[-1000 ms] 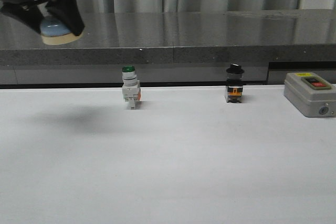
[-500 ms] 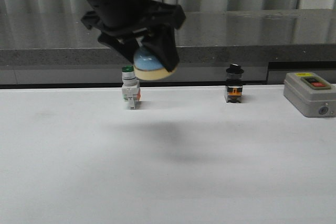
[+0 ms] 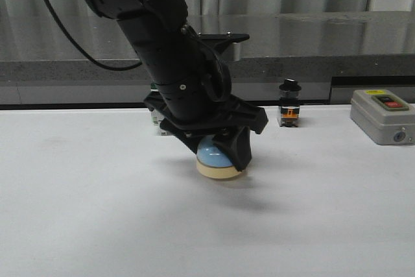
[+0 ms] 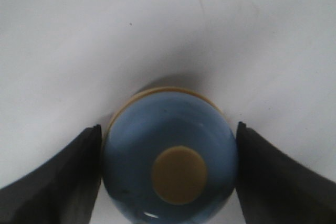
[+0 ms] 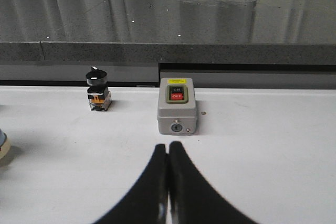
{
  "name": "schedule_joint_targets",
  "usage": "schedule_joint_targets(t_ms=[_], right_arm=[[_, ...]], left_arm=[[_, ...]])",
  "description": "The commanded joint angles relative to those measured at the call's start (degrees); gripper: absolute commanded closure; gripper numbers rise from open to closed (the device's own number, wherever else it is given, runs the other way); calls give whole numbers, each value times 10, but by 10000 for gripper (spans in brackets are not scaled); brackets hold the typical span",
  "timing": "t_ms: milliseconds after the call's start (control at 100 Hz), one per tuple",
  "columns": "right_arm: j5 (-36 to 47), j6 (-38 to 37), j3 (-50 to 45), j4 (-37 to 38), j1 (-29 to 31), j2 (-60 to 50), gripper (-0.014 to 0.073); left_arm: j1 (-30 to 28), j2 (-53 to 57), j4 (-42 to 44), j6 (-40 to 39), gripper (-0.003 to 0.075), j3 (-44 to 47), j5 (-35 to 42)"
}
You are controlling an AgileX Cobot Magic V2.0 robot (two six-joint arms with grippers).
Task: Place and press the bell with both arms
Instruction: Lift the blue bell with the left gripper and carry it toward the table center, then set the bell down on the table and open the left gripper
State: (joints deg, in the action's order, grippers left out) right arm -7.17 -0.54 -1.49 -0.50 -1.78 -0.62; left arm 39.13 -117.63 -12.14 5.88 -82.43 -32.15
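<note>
Fingers of the left gripper [image 4: 170, 182] squeeze the blue bell [image 3: 220, 158], which is held just above the white table [image 3: 324, 212]. Right gripper [image 5: 168, 153] is pinched closed on nothing, with the grey switch box [image 5: 177, 105] at its 12 o'clock.

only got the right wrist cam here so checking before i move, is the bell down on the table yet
Observer: In the front view the bell sits low, its cream base just above the white table, with the left gripper closed around the blue dome.
Operator: is the button on top free to press
Observer: The left wrist view shows the cream button uncovered, with one finger on each side of the dome.
Operator: anything close to it
Observer: A green-capped switch stands behind the left arm, mostly hidden. Your right gripper is shut, pointing at the grey box.
</note>
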Motion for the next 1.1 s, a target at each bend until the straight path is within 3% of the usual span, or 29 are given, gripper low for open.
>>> schedule_joint_targets(t_ms=[0,130,270,410,600,700,1090], right_arm=[[49,5,8,1,3,-10,654],[49,5,8,1,3,-10,654],[49,5,8,1,3,-10,654],[49,5,8,1,3,-10,654],[49,5,8,1,3,-10,654],[49,5,8,1,3,-10,654],[49,5,8,1,3,-10,654]], left_arm=[[5,29,-15,-3,623,-15,27],[5,27,-16,-3,594,-15,27],[5,17,-16,-3,510,-15,25],[5,4,-17,-3,389,-15,19],[5,4,-17,-3,147,-15,12],[5,4,-17,-3,63,-15,7],[5,36,-17,-3,48,-26,-20]])
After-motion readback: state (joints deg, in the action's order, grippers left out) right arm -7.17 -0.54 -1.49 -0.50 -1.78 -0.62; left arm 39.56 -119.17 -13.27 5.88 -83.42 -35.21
